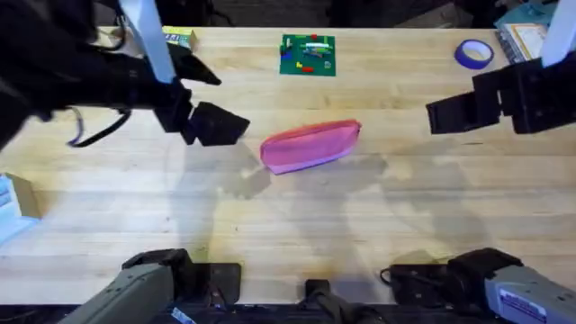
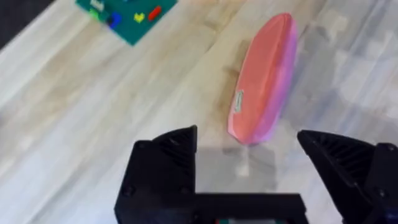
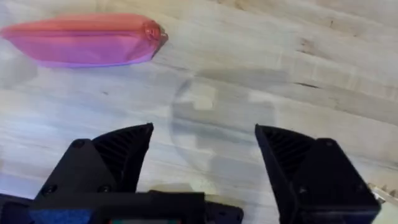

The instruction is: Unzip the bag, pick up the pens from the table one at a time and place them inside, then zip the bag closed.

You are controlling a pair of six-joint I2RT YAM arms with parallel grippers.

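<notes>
The pink bag (image 1: 310,145) lies closed on the wooden table (image 1: 297,225), near its middle. My left gripper (image 1: 225,126) hovers just left of the bag, open and holding nothing. In the left wrist view the bag (image 2: 264,78) lies beyond my left gripper (image 2: 249,158), with a small white tag on its side. My right gripper (image 1: 441,115) hangs open to the right of the bag, apart from it. In the right wrist view the bag (image 3: 84,40) lies ahead of my right gripper (image 3: 205,155). The pens are out of view.
A green board with small coloured pieces (image 1: 308,54) sits at the table's far middle, and the board (image 2: 127,15) also shows in the left wrist view. A blue tape roll (image 1: 473,52) and boxes lie at the far right. A yellow box (image 1: 178,36) is at the far left.
</notes>
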